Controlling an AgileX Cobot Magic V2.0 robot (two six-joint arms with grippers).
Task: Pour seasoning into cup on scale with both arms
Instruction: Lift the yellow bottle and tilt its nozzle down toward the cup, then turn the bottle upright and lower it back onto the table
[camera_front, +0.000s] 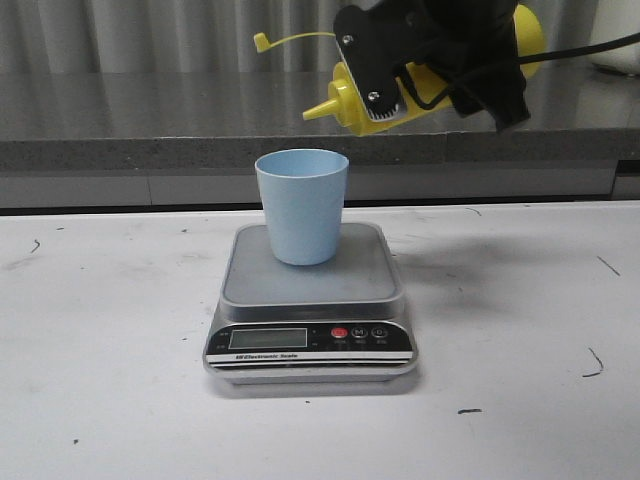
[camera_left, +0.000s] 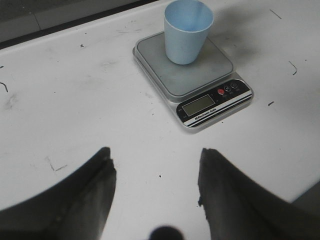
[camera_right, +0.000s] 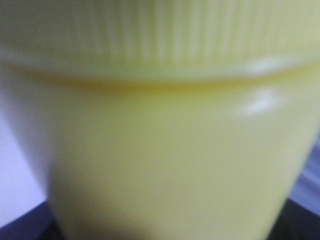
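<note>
The right gripper (camera_front: 400, 75) is clamped on the yellow squeeze bottle (camera_front: 352, 100), tipped with its nozzle toward the robot's left. Below the nozzle the pale blue cup (camera_front: 302, 205) stands upright on the scale (camera_front: 310, 300). The left gripper (camera_left: 156, 182) hangs with fingers apart over the scuffed white table (camera_front: 110, 350). A grey ledge (camera_front: 150, 120) lies beyond.

A white desk (camera_front: 120, 330) is spreading across the front view, its surface showing small dark scuffs and scratch marks (camera_front: 594, 364) scattered toward both sides. Behind its far edge, a grey speckled counter ledge (camera_front: 130, 115) is running the full width, with a pale pleated curtain (camera_front: 120, 35) hanging beyond it. A black strip is lining the base of that ledge.
</note>
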